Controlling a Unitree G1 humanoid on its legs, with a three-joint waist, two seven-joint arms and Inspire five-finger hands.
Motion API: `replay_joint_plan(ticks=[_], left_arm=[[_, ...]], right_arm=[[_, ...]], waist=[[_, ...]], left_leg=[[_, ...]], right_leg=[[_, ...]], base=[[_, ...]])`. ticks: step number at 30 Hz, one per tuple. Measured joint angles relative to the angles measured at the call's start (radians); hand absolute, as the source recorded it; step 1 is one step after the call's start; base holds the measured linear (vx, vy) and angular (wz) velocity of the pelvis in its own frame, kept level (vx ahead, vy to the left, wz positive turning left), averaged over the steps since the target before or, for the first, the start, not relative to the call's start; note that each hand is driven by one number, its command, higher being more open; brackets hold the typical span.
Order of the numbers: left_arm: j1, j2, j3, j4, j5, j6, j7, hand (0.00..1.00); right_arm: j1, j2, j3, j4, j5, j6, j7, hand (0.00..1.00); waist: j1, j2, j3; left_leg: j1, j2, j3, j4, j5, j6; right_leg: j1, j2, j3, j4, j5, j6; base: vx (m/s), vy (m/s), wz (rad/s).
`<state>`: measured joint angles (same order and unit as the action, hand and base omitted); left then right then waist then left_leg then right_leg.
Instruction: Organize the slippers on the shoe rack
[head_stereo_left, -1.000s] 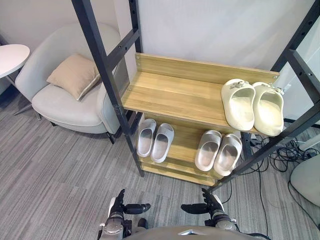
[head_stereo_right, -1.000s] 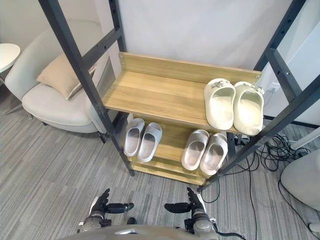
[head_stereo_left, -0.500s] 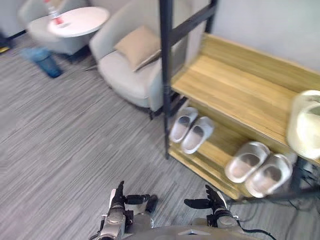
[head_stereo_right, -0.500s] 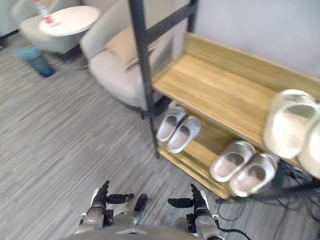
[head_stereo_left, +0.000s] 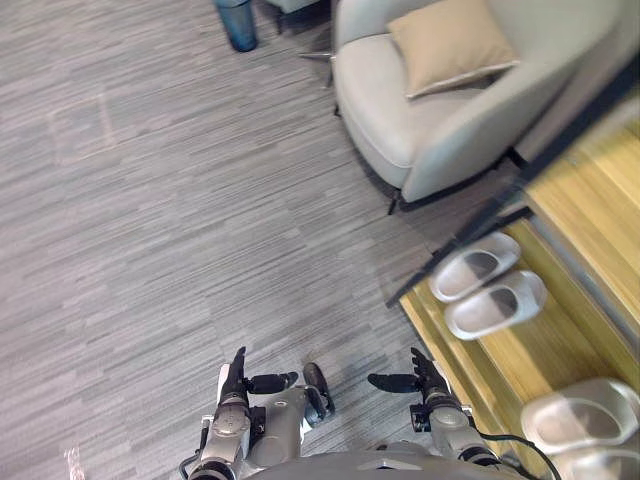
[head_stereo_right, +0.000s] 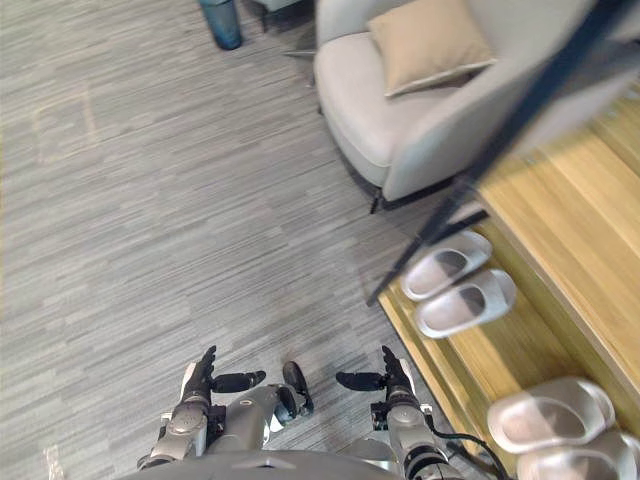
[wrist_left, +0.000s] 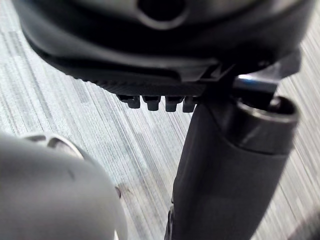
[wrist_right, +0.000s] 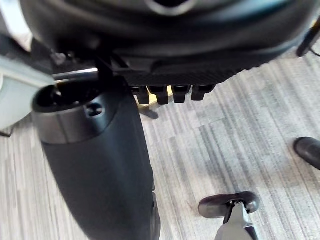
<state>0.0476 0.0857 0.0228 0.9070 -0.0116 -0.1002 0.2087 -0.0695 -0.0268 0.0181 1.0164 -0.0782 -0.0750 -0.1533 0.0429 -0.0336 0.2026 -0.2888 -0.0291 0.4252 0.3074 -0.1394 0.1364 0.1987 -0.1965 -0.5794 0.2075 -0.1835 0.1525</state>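
Observation:
A grey pair of slippers (head_stereo_left: 483, 290) lies side by side on the lower wooden shelf of the shoe rack (head_stereo_left: 520, 355), at the right. A second grey pair (head_stereo_left: 577, 417) rests further along the same shelf, at the lower right corner. My left hand (head_stereo_left: 238, 380) and right hand (head_stereo_left: 422, 377) hang low over the grey carpet, apart from the rack, fingers straight and holding nothing. In the wrist views the left hand's fingertips (wrist_left: 155, 103) point at bare carpet and the right hand's fingertips (wrist_right: 170, 93) at the rack's yellow wooden edge.
A light grey armchair (head_stereo_left: 400, 130) with a beige cushion (head_stereo_left: 455, 45) stands left of the rack, close to its black post (head_stereo_left: 470, 235). A blue container (head_stereo_left: 236, 22) sits on the floor at the far edge. Grey carpet stretches to the left.
The camera has swung left and down, so the rack now sits at the right edge and the cream pair on the upper shelf has left the picture. Both hands stay low and open.

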Motion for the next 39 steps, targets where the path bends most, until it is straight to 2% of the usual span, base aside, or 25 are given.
replay_joint_plan(ticks=[2, 3, 5, 6, 9, 12, 13, 14, 16, 17, 18, 19, 21, 24, 26, 27, 28, 29, 31, 32, 33, 34, 35, 37, 39], left_arm=[[0.005, -0.003, -0.002, 0.014, 0.0, 0.001, -0.002, 1.0], [0.006, -0.005, -0.018, 0.031, 0.003, 0.002, -0.002, 1.0], [0.009, -0.006, -0.018, 0.041, 0.004, 0.004, 0.0, 1.0], [0.014, -0.011, -0.017, 0.042, 0.004, 0.006, 0.002, 1.0], [0.01, -0.023, -0.018, 0.052, 0.004, 0.01, 0.001, 1.0], [0.008, -0.023, -0.019, 0.059, 0.005, 0.014, 0.001, 1.0], [0.017, -0.016, -0.018, 0.063, 0.005, 0.014, 0.0, 1.0], [0.023, -0.02, -0.015, 0.069, 0.004, 0.014, 0.0, 1.0], [0.019, -0.034, -0.006, 0.068, 0.012, 0.014, -0.001, 1.0], [0.014, -0.045, 0.009, 0.068, 0.022, 0.014, -0.011, 1.0], [0.014, -0.057, 0.045, 0.065, 0.022, 0.014, -0.013, 1.0], [0.023, -0.069, 0.086, 0.046, 0.021, 0.013, -0.01, 1.0], [0.023, -0.076, 0.146, -0.007, 0.019, 0.013, -0.002, 1.0], [0.018, -0.071, 0.149, -0.037, 0.019, -0.002, 0.003, 1.0], [0.005, -0.062, 0.149, -0.04, 0.018, -0.004, 0.006, 1.0], [0.002, -0.059, 0.148, -0.041, 0.016, -0.007, 0.007, 1.0], [0.002, -0.055, 0.146, -0.043, 0.0, -0.008, 0.008, 1.0], [-0.008, -0.028, 0.136, -0.039, 0.002, -0.009, 0.014, 1.0], [-0.01, -0.014, 0.128, -0.034, -0.001, -0.007, 0.011, 1.0], [-0.01, -0.014, 0.127, -0.024, 0.0, -0.006, 0.018, 1.0], [-0.009, -0.013, 0.126, -0.006, 0.0, -0.002, 0.019, 1.0], [-0.004, -0.015, 0.116, 0.007, -0.001, 0.004, 0.02, 1.0], [-0.001, -0.009, 0.104, 0.02, 0.001, 0.005, 0.021, 1.0], [0.007, -0.006, 0.097, 0.026, 0.002, 0.006, 0.023, 1.0], [0.01, -0.004, 0.096, 0.033, 0.004, 0.006, 0.025, 1.0]], right_arm=[[0.007, 0.001, 0.003, -0.001, 0.0, 0.0, 0.005, 1.0], [0.022, 0.003, 0.005, -0.009, 0.0, 0.0, 0.016, 1.0], [0.039, 0.001, 0.016, -0.024, -0.001, 0.0, 0.019, 1.0], [0.046, -0.011, 0.026, -0.053, -0.001, 0.002, 0.027, 1.0], [0.04, -0.036, 0.026, -0.079, 0.0, -0.008, 0.028, 1.0], [0.045, -0.051, 0.031, -0.085, -0.001, -0.015, 0.028, 1.0], [0.048, -0.049, 0.028, -0.083, 0.002, -0.011, 0.032, 1.0], [0.052, -0.05, 0.028, -0.082, 0.001, -0.01, 0.032, 1.0], [0.046, -0.048, 0.02, -0.089, 0.001, -0.008, 0.033, 1.0], [0.045, -0.045, 0.021, -0.093, 0.001, -0.001, 0.032, 1.0], [0.052, -0.04, 0.026, -0.103, 0.0, 0.01, 0.032, 1.0], [0.069, -0.031, 0.037, -0.12, 0.0, 0.014, 0.032, 1.0], [0.08, 0.017, 0.042, -0.137, 0.0, 0.015, 0.023, 1.0], [0.072, 0.036, 0.042, -0.151, -0.003, 0.014, 0.017, 1.0], [0.055, 0.035, 0.041, -0.145, -0.009, 0.015, 0.007, 1.0], [0.055, 0.029, 0.041, -0.138, -0.009, 0.016, 0.001, 1.0], [0.057, 0.021, 0.041, -0.118, -0.012, 0.021, -0.003, 1.0], [0.05, 0.032, 0.042, -0.09, -0.023, 0.026, -0.005, 1.0], [0.048, 0.033, 0.041, -0.071, -0.041, 0.027, -0.006, 1.0], [0.045, 0.034, 0.04, -0.061, -0.048, 0.029, -0.005, 1.0], [0.05, 0.033, 0.04, -0.059, -0.049, 0.03, -0.005, 1.0], [0.059, 0.034, 0.042, -0.06, -0.05, 0.03, -0.003, 1.0], [0.062, 0.036, 0.043, -0.062, -0.052, 0.029, -0.001, 1.0], [0.066, 0.036, 0.047, -0.07, -0.058, 0.022, 0.001, 1.0], [0.061, 0.034, 0.052, -0.089, -0.058, 0.019, 0.003, 1.0]], waist=[[-0.001, 0.015, 0.006], [-0.018, 0.026, 0.011], [-0.023, 0.035, 0.013], [-0.032, 0.041, 0.018], [-0.053, 0.059, 0.028], [-0.063, 0.045, 0.032], [-0.069, 0.039, 0.036], [-0.065, 0.044, 0.021], [-0.055, 0.061, 0.01], [-0.059, 0.074, 0.016], [-0.057, 0.085, 0.021], [-0.044, 0.088, 0.021], [-0.009, 0.075, 0.026], [0.013, 0.045, 0.022], [0.014, 0.03, 0.03], [0.014, 0.028, 0.032], [0.018, 0.025, 0.027], [0.017, -0.03, 0.012], [0.018, -0.039, 0.009], [0.019, -0.039, 0.009], [0.015, -0.038, 0.011], [0.007, -0.032, 0.016], [0.001, -0.029, 0.017], [-0.024, -0.001, 0.025], [-0.039, 0.002, 0.032]], left_leg=[[0.086, -0.028, -0.069, -0.05, -0.025, -0.015], [0.158, -0.051, -0.137, -0.098, -0.026, -0.014], [0.21, -0.062, -0.189, -0.136, -0.026, -0.014], [0.27, -0.076, -0.254, -0.164, -0.034, -0.014], [0.346, -0.079, -0.38, -0.167, -0.06, -0.015], [0.411, -0.082, -0.497, -0.18, -0.097, -0.029], [0.454, -0.079, -0.569, -0.179, -0.128, -0.056], [0.471, -0.058, -0.61, -0.163, -0.145, -0.082], [0.436, -0.046, -0.626, -0.084, -0.14, -0.099], [0.37, -0.042, -0.589, 0.103, -0.132, -0.158], [0.287, -0.019, -0.532, 0.337, -0.093, -0.248], [0.202, 0.039, -0.447, 0.544, -0.072, -0.289], [0.079, 0.178, -0.274, 0.748, -0.119, -0.208], [-0.036, 0.24, -0.198, 0.554, -0.157, -0.186], [-0.08, 0.225, -0.19, 0.297, -0.114, -0.172], [-0.095, 0.212, -0.187, 0.169, -0.045, -0.166], [-0.099, 0.195, -0.189, 0.137, 0.086, -0.136], [-0.1, 0.141, -0.189, 0.139, 0.056, -0.116], [-0.1, 0.119, -0.197, 0.176, -0.001, -0.092], [-0.067, 0.098, -0.197, 0.181, -0.039, -0.08], [-0.005, 0.081, -0.212, 0.157, -0.064, -0.074], [0.068, 0.064, -0.224, 0.117, -0.077, -0.064], [0.129, 0.052, -0.24, 0.08, -0.083, -0.056], [0.266, 0.048, -0.286, -0.023, -0.096, -0.047], [0.355, 0.052, -0.315, -0.095, -0.106, -0.058]], right_leg=[[-0.08, -0.092, 0.022, 0.365, 0.034, -0.002], [-0.178, -0.105, 0.107, 0.603, -0.006, -0.076], [-0.255, -0.069, 0.181, 0.675, -0.032, -0.084], [-0.347, -0.034, 0.206, 0.67, -0.092, -0.099], [-0.478, 0.05, 0.253, 0.486, -0.114, -0.097], [-0.547, 0.112, 0.335, 0.229, -0.011, -0.079], [-0.549, 0.133, 0.38, 0.169, 0.142, -0.111], [-0.541, 0.139, 0.374, 0.191, 0.132, -0.164], [-0.519, 0.131, 0.33, 0.204, 0.082, -0.179], [-0.455, 0.129, 0.293, 0.177, 0.053, -0.182], [-0.375, 0.14, 0.269, 0.126, 0.047, -0.186], [-0.302, 0.166, 0.266, 0.078, 0.044, -0.191], [-0.149, 0.185, 0.246, -0.021, 0.035, -0.205], [-0.063, 0.168, 0.22, -0.097, 0.032, -0.197], [-0.013, 0.13, 0.187, -0.101, 0.0, -0.133], [0.015, 0.117, 0.171, -0.102, -0.019, -0.102], [0.04, 0.109, 0.17, -0.104, -0.037, -0.068], [0.047, 0.058, 0.156, -0.111, -0.016, -0.026], [0.046, 0.032, 0.169, -0.054, 0.035, 0.025], [0.011, -0.004, 0.184, 0.085, 0.052, 0.033], [-0.041, -0.051, 0.202, 0.282, 0.107, -0.016], [-0.105, -0.091, 0.225, 0.492, 0.156, -0.103], [-0.16, -0.096, 0.256, 0.647, 0.105, -0.159], [-0.277, -0.015, 0.312, 0.777, 0.019, -0.154], [-0.376, 0.047, 0.316, 0.737, -0.043, -0.157]], base=[[0.31, 0.23, 0.99], [0.27, 0.177, 1.09], [0.29, 0.09, 1.08], [0.44, 0.045, 1.37], [0.38, -0.017, 1.19], [0.42, -0.127, 1.43], [0.56, -0.233, 1.46], [0.6, -0.246, 1.36], [0.62, -0.242, 0.79], [0.69, -0.27, 0.93], [0.66, -0.236, 0.85], [0.54, -0.187, 0.49], [0.51, -0.14, 0.26], [0.5, -0.043, 0.16], [0.49, 0.125, 0.22], [0.51, 0.186, 0.25], [0.65, 0.236, 0.5], [0.6, 0.22, 0.5], [0.68, 0.285, 0.51], [0.61, 0.302, 0.46], [0.58, 0.269, 0.46], [0.67, 0.251, 0.47], [0.54, 0.138, 0.52], [0.47, 0.048, 0.58], [0.55, -0.028, 0.51]])
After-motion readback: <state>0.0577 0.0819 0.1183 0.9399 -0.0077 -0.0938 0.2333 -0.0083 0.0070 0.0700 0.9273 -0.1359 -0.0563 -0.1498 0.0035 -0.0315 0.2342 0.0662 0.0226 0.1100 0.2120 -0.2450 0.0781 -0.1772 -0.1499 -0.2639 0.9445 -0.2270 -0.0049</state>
